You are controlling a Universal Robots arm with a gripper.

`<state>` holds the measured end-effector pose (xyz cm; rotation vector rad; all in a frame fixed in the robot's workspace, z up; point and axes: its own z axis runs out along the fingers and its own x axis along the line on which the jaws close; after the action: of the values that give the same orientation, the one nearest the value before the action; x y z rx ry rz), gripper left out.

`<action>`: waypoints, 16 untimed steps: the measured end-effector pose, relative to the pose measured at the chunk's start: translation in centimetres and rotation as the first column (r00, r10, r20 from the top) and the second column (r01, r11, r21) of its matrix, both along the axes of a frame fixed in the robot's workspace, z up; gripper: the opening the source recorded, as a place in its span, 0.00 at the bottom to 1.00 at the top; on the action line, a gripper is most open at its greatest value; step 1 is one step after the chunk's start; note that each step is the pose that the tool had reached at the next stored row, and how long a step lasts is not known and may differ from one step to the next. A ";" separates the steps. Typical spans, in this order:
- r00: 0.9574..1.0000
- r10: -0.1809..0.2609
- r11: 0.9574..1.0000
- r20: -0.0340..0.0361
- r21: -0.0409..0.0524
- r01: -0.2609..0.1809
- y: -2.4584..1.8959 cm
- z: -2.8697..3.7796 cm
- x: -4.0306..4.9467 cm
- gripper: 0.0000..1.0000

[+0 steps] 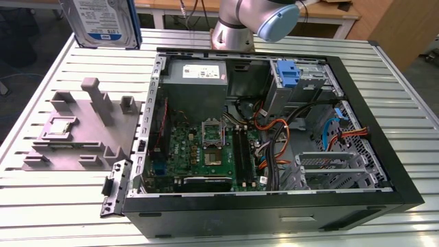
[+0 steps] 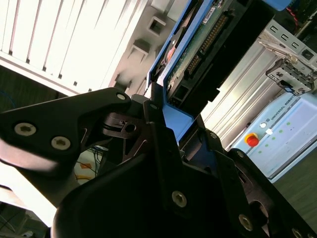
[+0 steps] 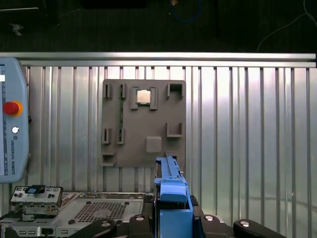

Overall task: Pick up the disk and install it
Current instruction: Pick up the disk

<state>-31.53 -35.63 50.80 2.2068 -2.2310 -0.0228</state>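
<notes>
Disk (image 1: pixel 103 19): held on edge, label side showing, clear of the surface (image 1: pixel 41 206); at 11 o'clock from the computer case (image 1: pixel 274 216) in the exterior view.
Gripper (image 2: pixel 168 106): fingers (image 2: pixel 157 136) closed on the disk's blue side rail, in the second wrist view.
Computer case: open, lying on the slatted metal surface.
Fixture block (image 1: pixel 89 139): grey, at 9 o'clock from the case, with a processor chip (image 1: pixel 60 125) seated in it.

Upper part of the disk (image 1: pixel 102 21) past the exterior view's top edge; likewise the arm (image 1: pixel 255 18)
</notes>
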 end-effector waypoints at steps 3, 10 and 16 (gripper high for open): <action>1.000 0.000 1.000 0.000 0.000 0.000 0.00 0.00 0.10 0.36; 1.000 0.000 1.000 0.000 0.000 0.000 0.00 0.00 0.32 0.36; 1.000 0.000 1.000 0.000 0.000 0.000 0.00 0.00 0.37 0.36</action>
<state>-31.17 -35.63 50.80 2.2068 -2.2311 -0.0228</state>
